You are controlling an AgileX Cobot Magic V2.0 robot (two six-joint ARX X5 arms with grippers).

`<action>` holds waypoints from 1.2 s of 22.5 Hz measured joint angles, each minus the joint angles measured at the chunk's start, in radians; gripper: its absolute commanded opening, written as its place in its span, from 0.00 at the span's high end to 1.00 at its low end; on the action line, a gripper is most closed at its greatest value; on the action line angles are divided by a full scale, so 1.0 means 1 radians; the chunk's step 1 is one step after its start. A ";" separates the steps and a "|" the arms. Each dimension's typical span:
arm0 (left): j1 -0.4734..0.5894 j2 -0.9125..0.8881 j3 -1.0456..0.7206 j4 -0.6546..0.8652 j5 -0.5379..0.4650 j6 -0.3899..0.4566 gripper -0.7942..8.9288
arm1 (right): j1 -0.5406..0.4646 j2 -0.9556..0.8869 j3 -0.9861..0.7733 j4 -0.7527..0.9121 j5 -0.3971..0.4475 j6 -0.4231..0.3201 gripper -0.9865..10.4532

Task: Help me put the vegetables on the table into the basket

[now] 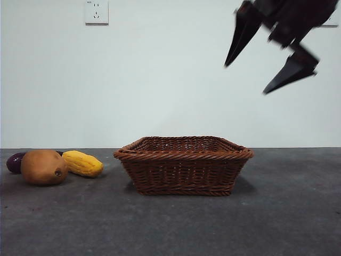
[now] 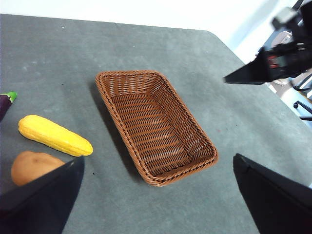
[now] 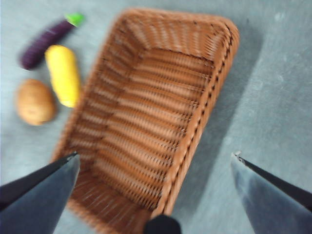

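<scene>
The empty wicker basket (image 1: 184,156) (image 2: 156,126) (image 3: 156,112) stands mid-table. To its left lie the brown potato (image 1: 43,167) (image 2: 31,165) (image 3: 35,101), the yellow bumpy vegetable (image 1: 82,163) (image 2: 53,135) (image 3: 63,73) and, behind them, the purple eggplant (image 1: 15,161) (image 2: 6,101) (image 3: 46,38). My right gripper (image 1: 245,79) (image 3: 155,156) hangs open and empty high above the basket's right side. It also shows in the left wrist view as a dark right gripper (image 2: 253,73). My left gripper (image 2: 157,160) is open, empty and high over the table. The front view does not show it.
The dark grey table (image 1: 170,224) stretches bare in front of and to the right of the basket. A white wall with a socket (image 1: 96,12) stands behind. The table's far edge and floor beyond show in the left wrist view.
</scene>
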 measured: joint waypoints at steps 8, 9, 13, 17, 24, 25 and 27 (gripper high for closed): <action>0.000 0.018 0.000 -0.014 0.000 0.000 0.31 | 0.060 0.257 0.065 0.059 0.073 0.004 0.40; 0.000 0.024 0.000 -0.014 0.000 0.000 0.31 | 0.062 0.277 0.065 0.070 0.085 0.007 0.43; 0.000 0.047 0.000 -0.015 -0.001 0.000 0.31 | 0.064 0.340 0.066 0.094 0.095 0.011 0.43; 0.000 0.070 0.000 -0.016 -0.004 0.000 0.31 | 0.064 0.365 0.066 0.114 0.097 0.022 0.62; 0.000 0.080 0.000 -0.016 -0.004 0.000 0.31 | 0.097 0.365 0.067 0.120 0.127 0.026 0.73; 0.000 0.080 0.000 -0.016 -0.004 0.000 0.31 | 0.102 0.365 0.067 0.120 0.144 0.025 0.73; 0.000 0.080 0.000 -0.016 -0.004 0.000 0.31 | 0.109 0.365 0.067 0.119 0.166 0.027 0.87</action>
